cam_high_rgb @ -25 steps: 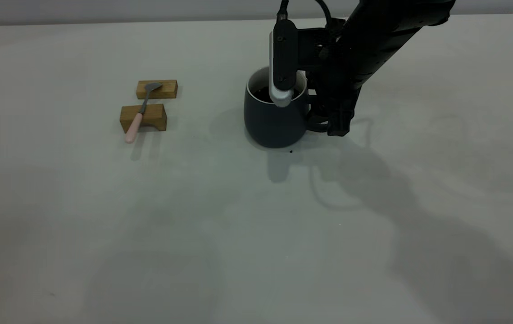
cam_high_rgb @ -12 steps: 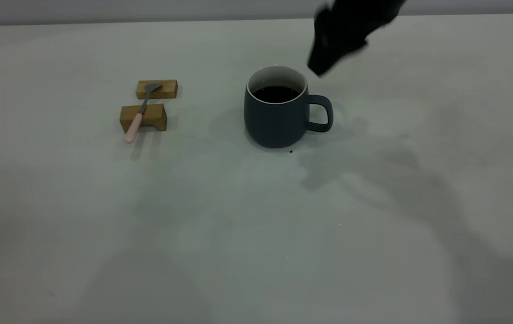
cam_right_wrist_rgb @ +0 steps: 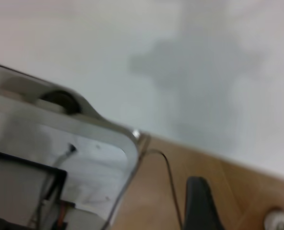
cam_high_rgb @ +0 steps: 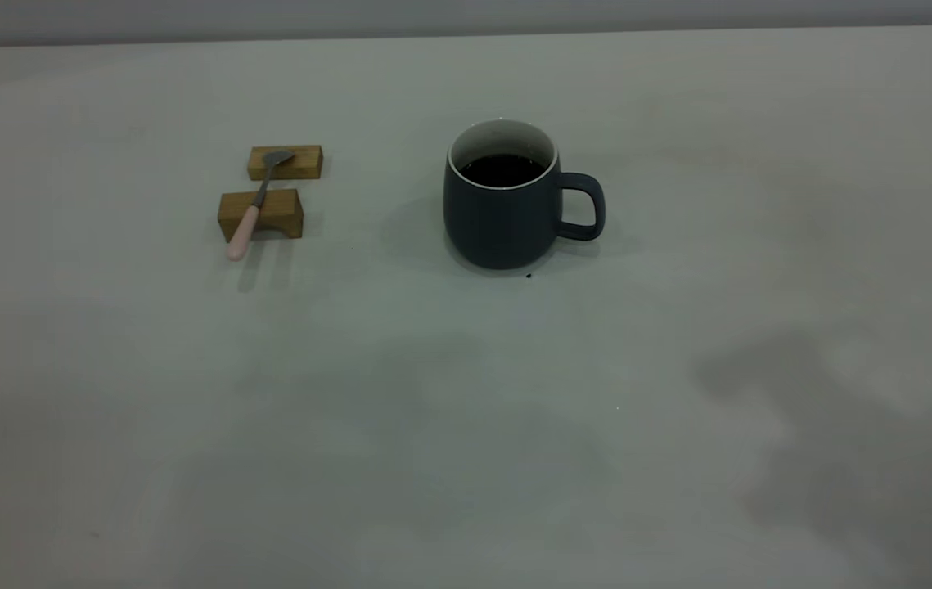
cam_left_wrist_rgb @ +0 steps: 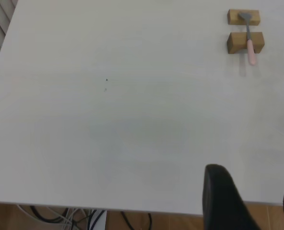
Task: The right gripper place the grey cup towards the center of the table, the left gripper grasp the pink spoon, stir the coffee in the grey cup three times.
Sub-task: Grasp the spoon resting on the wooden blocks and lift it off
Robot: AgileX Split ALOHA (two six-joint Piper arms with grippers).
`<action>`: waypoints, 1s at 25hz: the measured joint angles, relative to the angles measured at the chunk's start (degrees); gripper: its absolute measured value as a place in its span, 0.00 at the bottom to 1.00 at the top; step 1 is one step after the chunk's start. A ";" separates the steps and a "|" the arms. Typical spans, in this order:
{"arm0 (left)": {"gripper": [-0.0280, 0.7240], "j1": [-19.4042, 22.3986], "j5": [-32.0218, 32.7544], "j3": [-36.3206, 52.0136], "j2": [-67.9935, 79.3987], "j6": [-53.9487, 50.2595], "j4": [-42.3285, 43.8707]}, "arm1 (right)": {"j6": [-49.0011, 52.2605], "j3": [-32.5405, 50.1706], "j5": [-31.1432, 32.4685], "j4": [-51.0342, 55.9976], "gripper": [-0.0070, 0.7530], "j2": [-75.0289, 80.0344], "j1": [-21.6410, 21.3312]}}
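Observation:
The grey cup point(cam_high_rgb: 502, 217) stands upright near the middle of the table point(cam_high_rgb: 466, 409), handle to the right, with dark coffee point(cam_high_rgb: 502, 169) inside. The pink spoon point(cam_high_rgb: 251, 209) lies across two wooden blocks left of the cup, pink handle toward the front; it also shows far off in the left wrist view as the pink spoon point(cam_left_wrist_rgb: 250, 40). A blurred bit of my right arm appears at the right edge of the exterior view. My left gripper point(cam_left_wrist_rgb: 257, 199) hangs open and empty over the table's edge, far from the spoon. My right gripper point(cam_right_wrist_rgb: 247, 206) is off the table over the wooden floor, open, with one finger point(cam_right_wrist_rgb: 199, 206) showing.
The two wooden blocks point(cam_high_rgb: 285, 162) point(cam_high_rgb: 273, 214) hold the spoon. A small dark speck point(cam_high_rgb: 529, 276) lies just in front of the cup. A silver-cased device point(cam_right_wrist_rgb: 60, 158) sits by the table's edge near my right gripper. Cables point(cam_left_wrist_rgb: 84, 218) run under the table's edge.
My right gripper let go of the cup's handle, rose up and to the right, and left the exterior view. The cup stayed where it was; the spoon has not moved.

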 joint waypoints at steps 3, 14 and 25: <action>0.55 0.00 0.00 0.00 0.00 0.00 0.00 | 4.53 8.60 1.36 -2.18 0.70 -10.90 0.00; 0.55 0.00 0.00 0.00 0.00 0.00 0.00 | 5.88 24.47 1.71 -3.95 0.70 -47.39 -11.19; 0.55 0.00 -0.04 0.00 0.00 0.00 0.00 | 6.04 24.66 2.17 -3.95 0.70 -71.54 -13.62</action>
